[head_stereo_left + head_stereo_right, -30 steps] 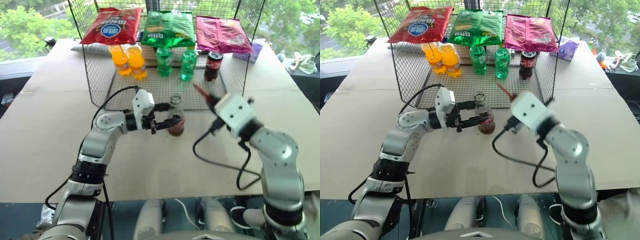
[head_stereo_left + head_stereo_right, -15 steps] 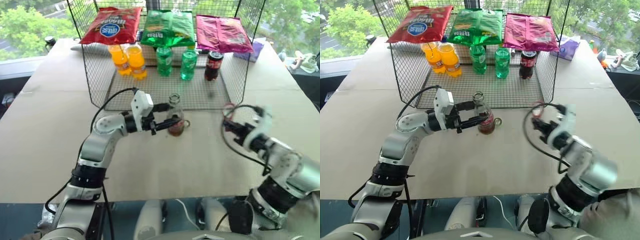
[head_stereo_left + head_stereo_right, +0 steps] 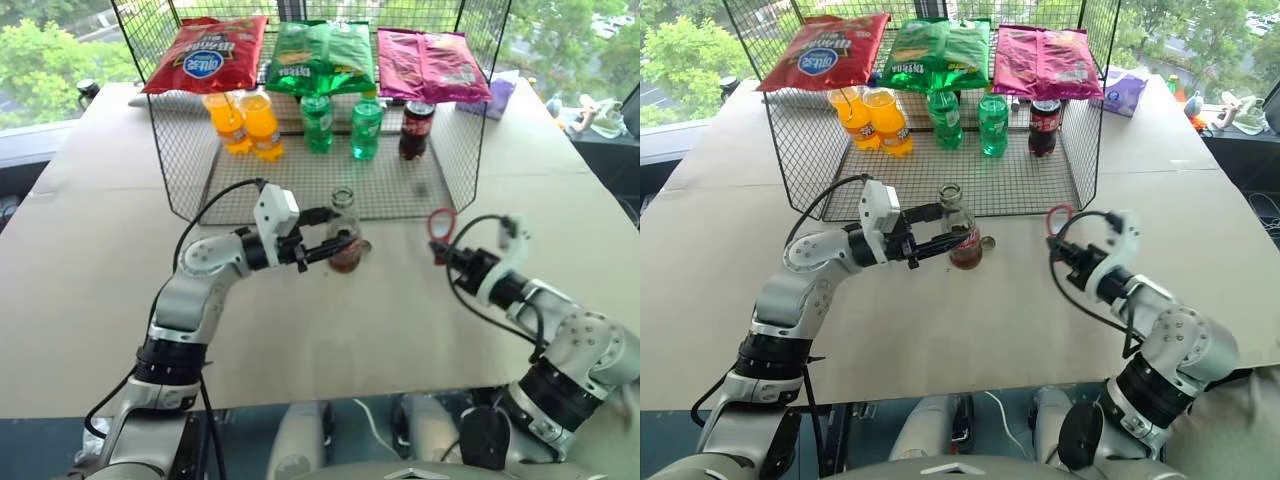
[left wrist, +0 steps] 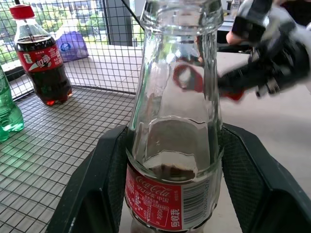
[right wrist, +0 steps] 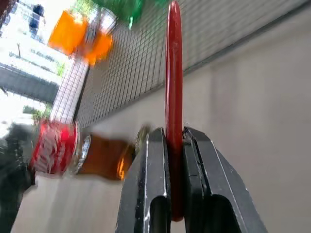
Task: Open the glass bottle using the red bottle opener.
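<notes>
Since a moment ago the right tool (image 3: 441,243) has dropped away from the glass bottle (image 3: 345,232) and rolled over; it now hangs to the right of the bottle, well apart from it, clamped shut on the handle of the red bottle opener (image 3: 441,224), whose ring head stands upward. Meanwhile the left tool (image 3: 336,246) has kept its place, its two black fingers (image 4: 104,189) gripping the bottle's body from either side just above the red label. That bottle stands upright on the table (image 3: 90,260), just in front of the wire rack (image 3: 190,170), mouth uncapped, with dark drink low inside. A small metal cap (image 3: 987,241) lies on the table just right of the bottle
</notes>
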Action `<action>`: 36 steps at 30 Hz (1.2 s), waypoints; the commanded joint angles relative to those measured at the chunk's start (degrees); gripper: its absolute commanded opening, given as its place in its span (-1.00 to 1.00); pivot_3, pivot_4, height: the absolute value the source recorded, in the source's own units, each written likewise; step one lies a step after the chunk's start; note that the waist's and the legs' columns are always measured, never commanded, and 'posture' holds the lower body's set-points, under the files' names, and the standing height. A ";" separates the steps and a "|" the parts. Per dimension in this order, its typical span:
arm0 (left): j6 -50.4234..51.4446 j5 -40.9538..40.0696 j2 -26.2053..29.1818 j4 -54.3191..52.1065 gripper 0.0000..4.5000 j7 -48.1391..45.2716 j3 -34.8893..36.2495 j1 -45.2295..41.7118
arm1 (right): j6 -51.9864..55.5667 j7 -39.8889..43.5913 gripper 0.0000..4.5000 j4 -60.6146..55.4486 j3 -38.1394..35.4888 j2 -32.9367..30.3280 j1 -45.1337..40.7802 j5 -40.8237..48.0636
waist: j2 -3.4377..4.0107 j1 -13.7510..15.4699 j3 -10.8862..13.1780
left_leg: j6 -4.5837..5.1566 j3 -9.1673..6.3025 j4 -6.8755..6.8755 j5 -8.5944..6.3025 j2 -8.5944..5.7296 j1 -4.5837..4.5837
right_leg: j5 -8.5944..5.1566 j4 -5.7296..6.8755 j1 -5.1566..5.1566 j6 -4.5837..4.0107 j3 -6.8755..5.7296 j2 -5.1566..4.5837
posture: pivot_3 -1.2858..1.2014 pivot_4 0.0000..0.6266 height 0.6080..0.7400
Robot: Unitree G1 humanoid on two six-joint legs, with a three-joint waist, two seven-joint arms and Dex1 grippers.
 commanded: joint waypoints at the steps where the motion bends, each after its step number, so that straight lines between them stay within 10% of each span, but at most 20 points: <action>1: 0.04 0.23 0.69 0.00 -0.02 -0.06 0.18 1.10 | 0.30 -1.76 -1.00 1.83 3.94 3.46 2.11 2.11 | 0.00 -0.01 0.00 | 0.00 0.02 0.02 0.00 -0.01 -0.02 | 0.01 -0.01 0.00 0.01 0.01 -0.02 | 0.03 -0.52 1.00; 5: -0.10 0.13 0.71 0.30 -0.02 -0.10 0.43 1.10 | -2.45 -3.52 -1.00 7.21 7.84 0.50 2.89 1.15 | -0.02 -0.04 -0.01 | 0.00 0.00 0.03 0.00 0.00 0.01 | 0.00 -0.01 0.00 0.01 0.00 -0.01 | 0.03 -0.52 1.00; 15: -0.45 -0.19 0.76 0.30 -0.02 -0.26 0.64 2.00 | -10.46 -4.10 0.95 4.79 17.87 -9.20 5.06 2.93 | -0.06 -0.24 -0.15 | 0.00 -0.02 0.04 0.00 0.14 0.14 | -0.23 -0.04 0.13 -0.03 -0.02 0.02 | 0.03 -0.52 1.00; 26: -0.40 -0.70 1.26 0.45 -0.02 -0.13 1.32 1.72 | -33.80 -1.34 0.99 -4.66 39.49 -23.01 5.65 -0.91 | -0.02 -0.11 -0.10 | 0.00 -0.03 -0.13 0.00 0.16 0.01 | -0.16 -0.13 -0.05 0.12 0.00 0.17 | 0.03 -0.52 1.00; 36: -0.91 -0.93 1.65 1.35 -0.02 -1.03 2.03 1.60 | -38.56 -2.53 0.99 -3.14 41.50 -25.62 5.94 -1.91 | -0.03 0.01 -0.09 | 0.00 0.04 -0.11 0.00 0.18 -0.01 | -0.16 -0.18 -0.06 0.10 0.02 0.16 | 0.03 -0.52 1.00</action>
